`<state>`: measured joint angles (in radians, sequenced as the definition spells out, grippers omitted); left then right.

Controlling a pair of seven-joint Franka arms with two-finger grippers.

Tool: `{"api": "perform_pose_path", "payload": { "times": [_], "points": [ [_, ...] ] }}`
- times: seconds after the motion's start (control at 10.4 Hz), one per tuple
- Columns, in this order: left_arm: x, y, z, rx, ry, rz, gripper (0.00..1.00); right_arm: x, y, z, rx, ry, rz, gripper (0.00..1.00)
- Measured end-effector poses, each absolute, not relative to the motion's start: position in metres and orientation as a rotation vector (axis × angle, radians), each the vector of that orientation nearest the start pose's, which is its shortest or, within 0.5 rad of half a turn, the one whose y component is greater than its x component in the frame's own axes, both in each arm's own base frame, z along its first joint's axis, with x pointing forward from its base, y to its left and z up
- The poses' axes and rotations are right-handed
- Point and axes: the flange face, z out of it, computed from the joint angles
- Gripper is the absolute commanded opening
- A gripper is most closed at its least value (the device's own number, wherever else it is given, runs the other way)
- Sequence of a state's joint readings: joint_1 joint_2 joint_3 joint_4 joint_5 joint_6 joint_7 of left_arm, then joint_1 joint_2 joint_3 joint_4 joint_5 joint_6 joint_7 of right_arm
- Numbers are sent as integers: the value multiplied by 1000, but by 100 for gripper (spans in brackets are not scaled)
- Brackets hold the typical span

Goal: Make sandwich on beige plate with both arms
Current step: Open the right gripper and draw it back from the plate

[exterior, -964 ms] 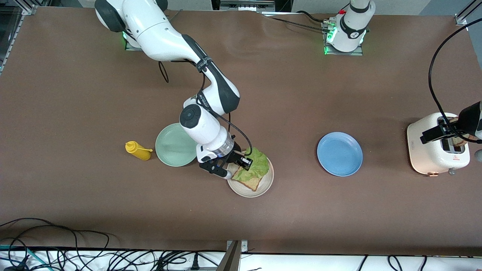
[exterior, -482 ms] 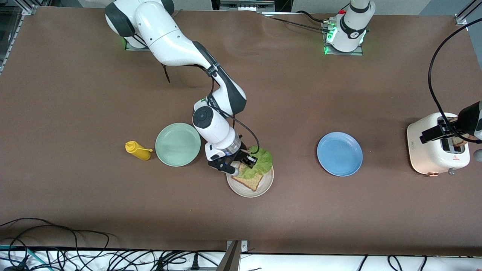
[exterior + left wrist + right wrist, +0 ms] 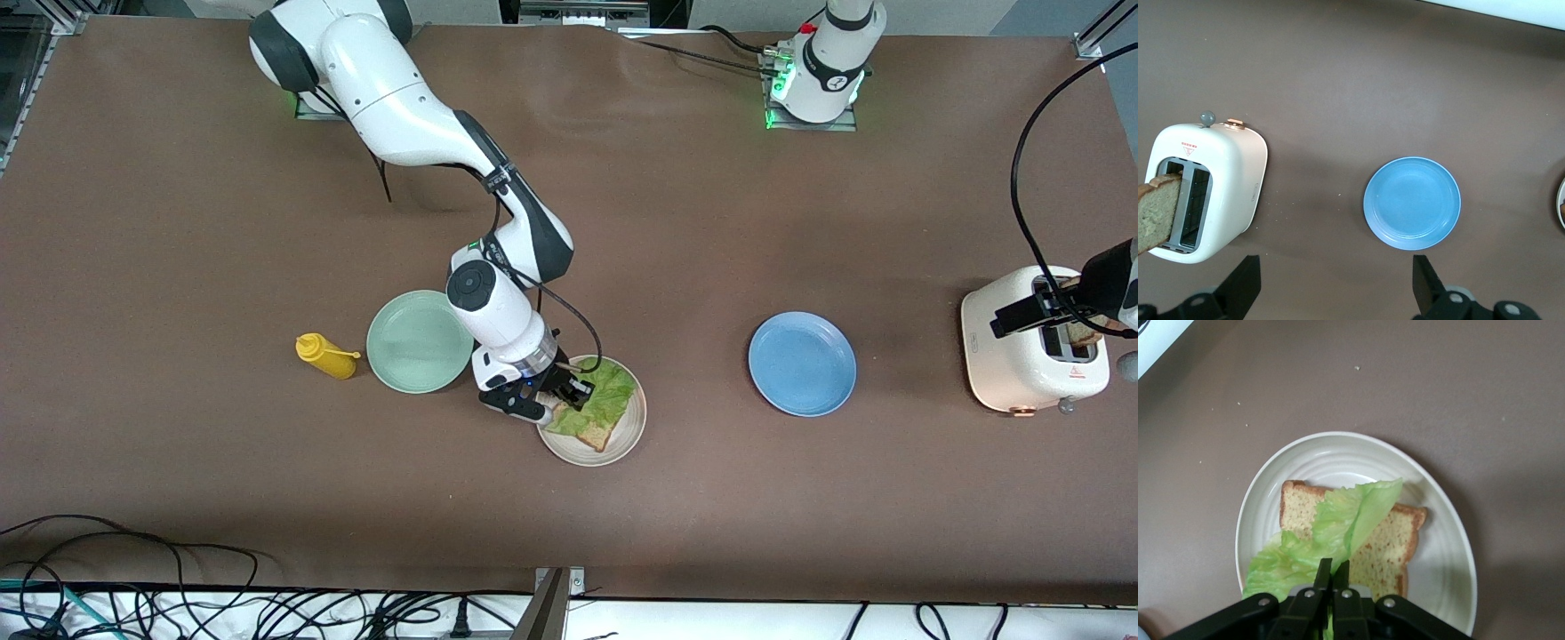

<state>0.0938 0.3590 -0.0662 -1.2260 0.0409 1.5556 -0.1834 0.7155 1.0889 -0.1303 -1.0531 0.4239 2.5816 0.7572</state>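
Pinching a lettuce leaf point(image 3: 1338, 530) over bread point(image 3: 1388, 543) on the beige plate point(image 3: 622, 434), right claw point(image 3: 1333, 577) pressed together; left claw point(image 3: 1335, 283) hovering spread above the table point(image 3: 1338, 80), beside the toaster point(image 3: 1225, 180).

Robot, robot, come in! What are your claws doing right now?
Right claw shut on lettuce, over bread slice on beige plate. Left claw open above toaster. Nothing blocking.
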Motion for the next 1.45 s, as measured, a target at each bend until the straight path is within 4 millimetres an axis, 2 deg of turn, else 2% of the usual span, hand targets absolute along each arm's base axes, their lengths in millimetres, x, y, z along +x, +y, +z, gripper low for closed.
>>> {"api": "perform_pose_path", "payload": {
  "times": [0.1, 0.19, 0.67, 0.87, 0.96, 1.16, 1.25, 1.45],
  "points": [
    [657, 30, 567, -3103, -334, 51, 100, 656, 477, 212, -2642, 509, -305, 72],
    [655, 30, 566, -3102, -334, 70, 100, 656, 477, 212, -2643, 505, -306, 100],
    [653, 30, 565, -3101, -325, 102, 100, 653, 480, 212, -2657, 475, -298, 100],
    [653, 30, 565, -3101, -324, 104, 100, 652, 480, 225, -2683, 455, -258, 100],
    [653, 31, 565, -3100, -326, 105, 100, 653, 478, 242, -2704, 418, -239, 100],
    [652, 45, 564, -3102, -307, 109, 100, 656, 455, 285, -2756, 326, -185, 100],
    [651, 59, 564, -3105, -288, 112, 100, 658, 436, 303, -2782, 269, -153, 100],
    [645, 103, 562, -3111, -269, 121, 100, 661, 391, 335, -2821, 103, -104, 100]
  ]
}}
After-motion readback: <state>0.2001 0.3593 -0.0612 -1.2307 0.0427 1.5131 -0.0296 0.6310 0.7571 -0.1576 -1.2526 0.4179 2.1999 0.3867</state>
